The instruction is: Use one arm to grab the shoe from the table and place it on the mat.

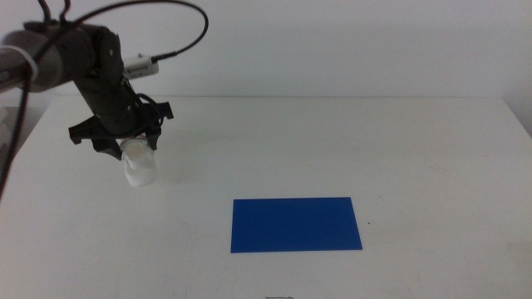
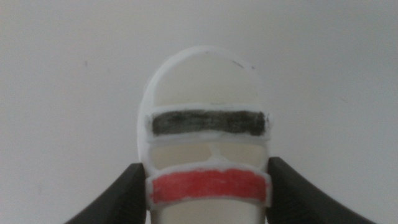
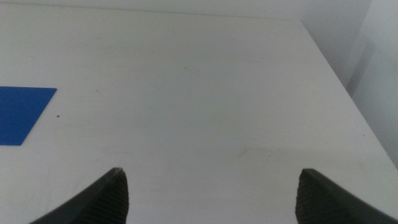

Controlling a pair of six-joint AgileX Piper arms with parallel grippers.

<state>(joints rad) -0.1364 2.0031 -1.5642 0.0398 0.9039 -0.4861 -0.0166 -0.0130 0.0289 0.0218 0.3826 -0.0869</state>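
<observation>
A plain pale wall (image 1: 349,50) is seen well beyond the left gripper (image 1: 137,152), behind the far edge of the table (image 1: 416,141). A tiny dark speck (image 1: 366,223) is seen on the tabletop, well apart from that gripper. From the right wrist the speck (image 3: 58,115) is seen ahead of the right gripper (image 3: 211,193), and a pale grey strip of background (image 3: 373,68) is seen past the table's side edge.

Bright, even light, soft shadows; the left wrist view is slightly blurred.
</observation>
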